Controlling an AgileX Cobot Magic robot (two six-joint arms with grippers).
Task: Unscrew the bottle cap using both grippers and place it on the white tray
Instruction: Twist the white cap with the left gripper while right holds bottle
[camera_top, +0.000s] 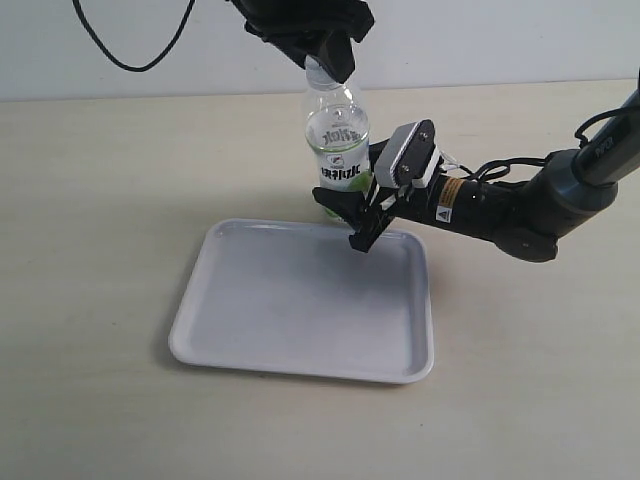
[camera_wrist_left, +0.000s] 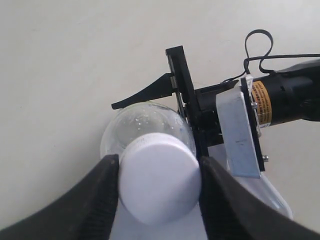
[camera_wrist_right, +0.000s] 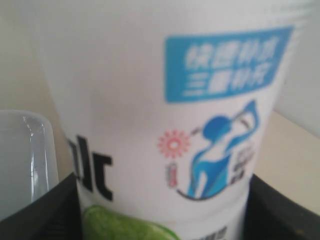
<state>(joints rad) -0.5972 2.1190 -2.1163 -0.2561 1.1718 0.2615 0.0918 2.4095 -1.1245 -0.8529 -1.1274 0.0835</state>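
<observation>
The bottle cap (camera_wrist_left: 159, 180) sits on the neck of the bottle (camera_top: 337, 135), not yet removed. The left pincer (camera_top: 328, 62) meets it from above at a slant: in the left wrist view its two black fingers (camera_wrist_left: 102, 200) press on opposite sides of the cap's wall, so this pincer is clamped on the cap. The bottle stands upright, its long axis vertical and at an angle to the left pincer. I judge this is the relation that matters, because the turning must go around this same axis. The right pincer (camera_top: 362, 210) reaches in from the right edge of the table (camera_top: 100, 200) and is closed around the lower, labelled part of the bottle, holding it against rotation. The bottle is toward the far edge of the table, just behind the far rim of the white tray (camera_top: 300, 310); whether its base touches the table is hidden by the right pincer. The tray lies toward the near edge, so the left arm, which holds the cap, is the natural one to carry it there.
</observation>
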